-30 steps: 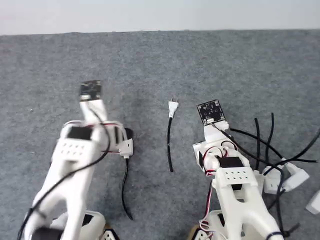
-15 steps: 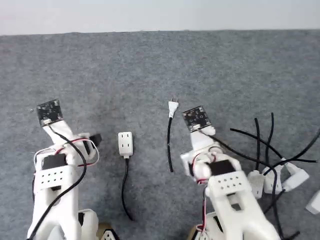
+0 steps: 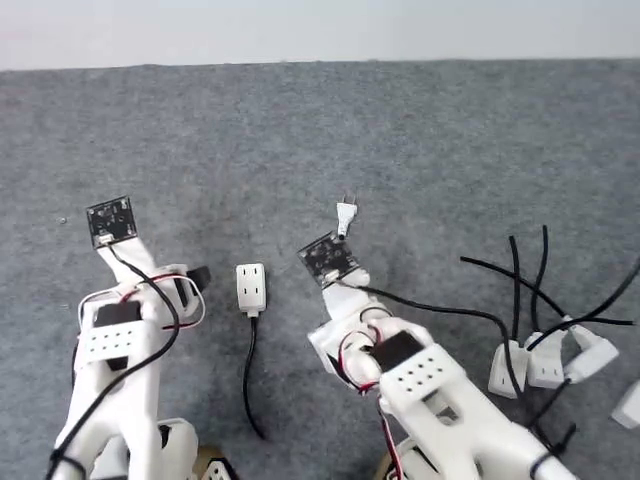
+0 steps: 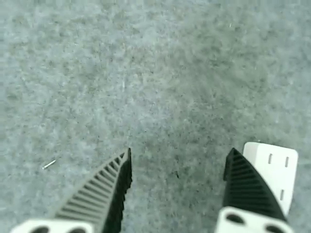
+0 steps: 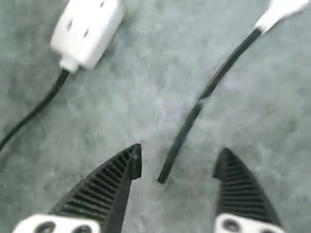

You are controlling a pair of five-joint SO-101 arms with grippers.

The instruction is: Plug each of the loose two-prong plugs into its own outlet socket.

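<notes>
the tabletop point(image 3: 450, 130) is fuzzy grey felt. my left pincer point(image 4: 180, 158), its ribbed black fingers spread, hangs over bare felt just beside the boxy white outlet socket point(image 4: 272, 170). my right pincer point(image 5: 180, 153) is spread above the blunt end of a black cord point(image 5: 209, 92). its white two-prong plug point(image 3: 346, 215) lies loose near the socket, apart from it, the prongs barely visible.

The surface point(image 3: 450, 130) is covered in grey felt-like cloth (matt, rough, fibrous). The outlet socket point(image 5: 87, 26) and plug point(image 3: 346, 214) are moulded in smooth white plastic. The plug's cord point(image 5: 203, 99) is sheathed in smooth black. The jaws of the left gripper point(image 4: 177, 162) and right gripper point(image 5: 177, 158) are formed in matt black ribbed plastic.
</notes>
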